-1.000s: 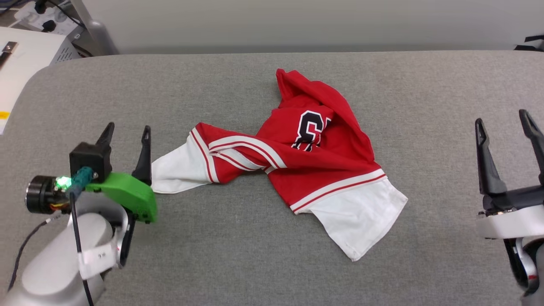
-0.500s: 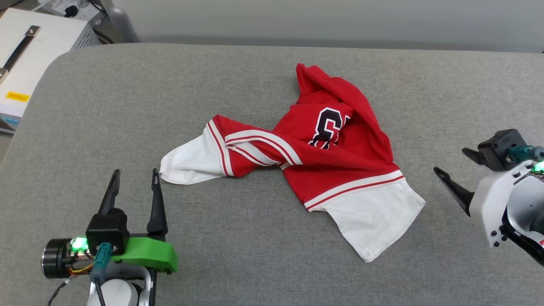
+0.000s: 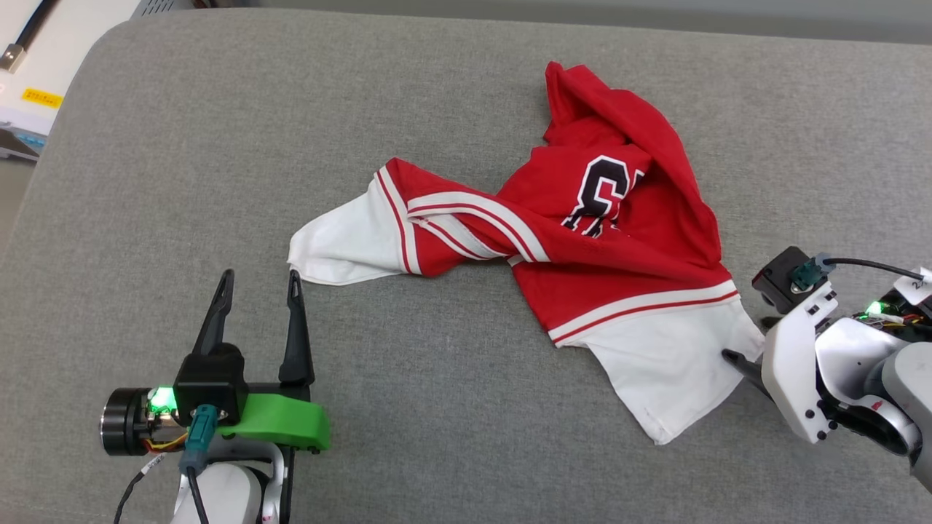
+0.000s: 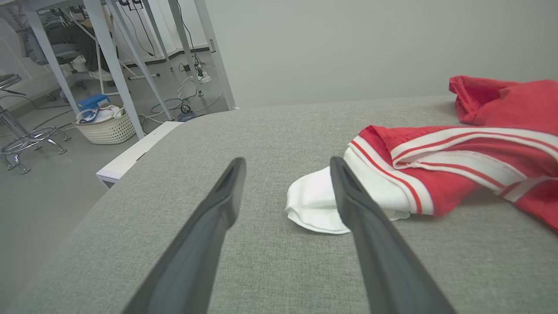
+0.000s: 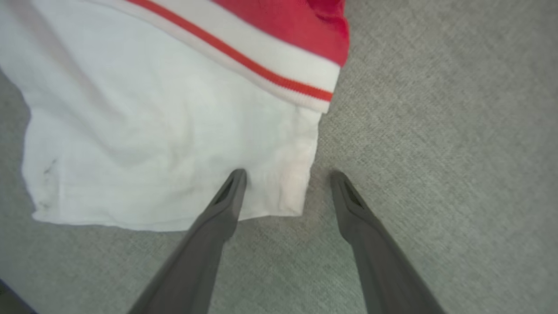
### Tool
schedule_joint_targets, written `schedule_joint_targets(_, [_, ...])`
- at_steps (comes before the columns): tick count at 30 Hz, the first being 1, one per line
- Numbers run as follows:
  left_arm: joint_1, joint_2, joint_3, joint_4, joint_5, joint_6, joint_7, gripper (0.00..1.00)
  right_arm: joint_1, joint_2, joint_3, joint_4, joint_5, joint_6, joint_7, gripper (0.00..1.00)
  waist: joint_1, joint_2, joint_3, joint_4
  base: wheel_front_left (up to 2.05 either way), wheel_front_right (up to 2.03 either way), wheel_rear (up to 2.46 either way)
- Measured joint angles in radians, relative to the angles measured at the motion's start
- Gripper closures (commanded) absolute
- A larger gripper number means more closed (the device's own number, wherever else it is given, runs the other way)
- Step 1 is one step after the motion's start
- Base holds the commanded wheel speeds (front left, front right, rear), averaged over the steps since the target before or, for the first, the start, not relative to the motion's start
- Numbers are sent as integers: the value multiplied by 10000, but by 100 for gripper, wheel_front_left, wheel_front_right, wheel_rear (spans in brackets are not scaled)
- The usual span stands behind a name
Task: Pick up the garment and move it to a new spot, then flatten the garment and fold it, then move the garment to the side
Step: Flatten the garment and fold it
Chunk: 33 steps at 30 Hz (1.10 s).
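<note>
At 7 o'clock in the head view the left gripper [image 3: 261, 274] lies low over the grey padded table [image 3: 182, 145], fingers pointing to 12 o'clock, jaws spread and empty, one tip just beside the white left sleeve [image 3: 342, 244]. The garment [image 3: 619, 276] lies crumpled near the table's middle, a little toward 3 o'clock. Its long axis runs sleeve to sleeve, from about 9 o'clock to about 4 o'clock, with the red body bunched into a raised fold toward 12 o'clock. The dark emblem leans toward 1 o'clock, and striped trim twists across near the left sleeve. It looks light, limp and thin. It will likely sag and drag, not slide as one piece, so one pinch would only stretch the twist. The free sleeve cuffs seem the best holds, one per gripper. At 4 o'clock the right sleeve [image 3: 670, 364] lies flat, and the right gripper [image 5: 287, 173] has its jaws spread astride the cuff's corner, one finger over white cloth, one over bare table. Whether it touches, I cannot tell.
</note>
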Motion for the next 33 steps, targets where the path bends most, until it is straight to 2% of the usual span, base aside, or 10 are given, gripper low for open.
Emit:
schedule_joint_targets(6, [0,-370,370,111,383,-326,2,0,-399,10,667,773,376,-2,-453,0,0,0,250,215,0,0,0])
schedule_joint_targets(7, [6,-408,451,130,407,-364,2,0,-420,13,711,842,489,-2,-629,70,0,0,245,209,0,0,0])
schedule_joint_targets(8, [12,-443,533,146,456,-405,2,0,-432,10,736,888,525,-2,-857,95,0,0,228,193,0,0,0])
schedule_joint_targets(9, [30,-477,617,169,495,-447,2,0,-453,-6,752,941,531,-2,-1108,100,0,0,197,171,0,0,0])
schedule_joint_targets(14, [187,-621,943,286,629,-660,2,0,-378,33,303,1055,802,13,-1914,100,1,0,-89,-27,0,0,0])
schedule_joint_targets(21, [318,-798,1145,351,913,-968,2,0,372,-1062,-1283,1277,1300,13,-1921,100,0,0,-573,-302,0,0,0])
schedule_joint_targets(25, [335,-888,1239,355,1016,-1106,2,0,920,-1429,-2025,1720,1538,13,-1613,100,0,0,-708,-319,0,0,0])
schedule_joint_targets(32, [429,-1074,1331,414,1175,-1283,2,0,1443,-1220,-2736,2915,1214,13,-1616,100,0,0,-702,-134,0,0,0])
schedule_joint_targets(33, [442,-1101,1352,428,1175,-1290,2,0,1472,-1043,-2834,2976,1212,12,-1751,74,1,0,-723,-124,0,0,0])
